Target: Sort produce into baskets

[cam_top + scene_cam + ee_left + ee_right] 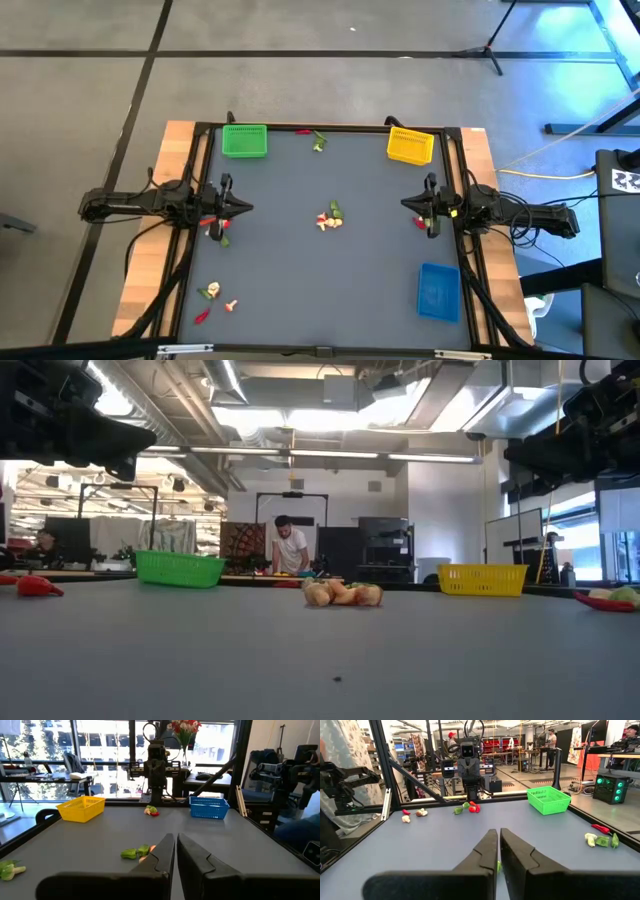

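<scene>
Grey table (340, 280) with unlabelled green basket (244, 140), left hand (246, 208) and right hand (405, 204) both pinched closed, empty.

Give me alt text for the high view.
Both arms wait at the table's sides, left gripper and right gripper shut and empty. Green basket, yellow basket and blue basket sit at the edges; produce lies scattered.

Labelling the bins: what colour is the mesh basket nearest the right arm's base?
Blue: the small rectangular plastic mesh basket, clearest in the high view.
</scene>
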Robot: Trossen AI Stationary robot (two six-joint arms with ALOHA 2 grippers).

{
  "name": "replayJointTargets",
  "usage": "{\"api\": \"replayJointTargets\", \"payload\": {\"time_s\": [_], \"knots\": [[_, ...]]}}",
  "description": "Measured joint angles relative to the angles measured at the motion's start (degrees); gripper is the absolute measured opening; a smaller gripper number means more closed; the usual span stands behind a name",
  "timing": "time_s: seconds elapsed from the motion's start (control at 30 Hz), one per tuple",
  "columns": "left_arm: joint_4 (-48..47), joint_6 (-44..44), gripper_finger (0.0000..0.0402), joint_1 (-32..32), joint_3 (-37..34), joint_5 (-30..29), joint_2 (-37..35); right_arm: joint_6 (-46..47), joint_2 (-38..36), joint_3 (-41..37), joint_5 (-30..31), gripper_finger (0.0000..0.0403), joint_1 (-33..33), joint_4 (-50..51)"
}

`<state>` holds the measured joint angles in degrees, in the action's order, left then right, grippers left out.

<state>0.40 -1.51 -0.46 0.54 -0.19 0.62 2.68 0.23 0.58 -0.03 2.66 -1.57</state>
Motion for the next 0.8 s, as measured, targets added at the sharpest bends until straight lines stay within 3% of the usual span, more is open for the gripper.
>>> {"api": "replayJointTargets", "payload": {"time_s": [0.47, 0.6, 0.8], "knots": [[0.3, 3.5, 0.0017, 0.0, 0.0, 0.0, 0.0, 1.1, 0.0, 0.0, -0.1, 0.0024, 0.0, -1.3], [5.8, 2.0, 0.0017, 0.0, 0.0, 0.0, 0.0, 9.3, 0.0, 0.0, -1.0, 0.0024, 0.0, -1.9], [14.2, -2.5, 0.0017, 0.1, 0.0, -2.7, 0.0, 10.3, 0.0, 0.0, -0.5, 0.0024, 0.0, -2.2]]}}
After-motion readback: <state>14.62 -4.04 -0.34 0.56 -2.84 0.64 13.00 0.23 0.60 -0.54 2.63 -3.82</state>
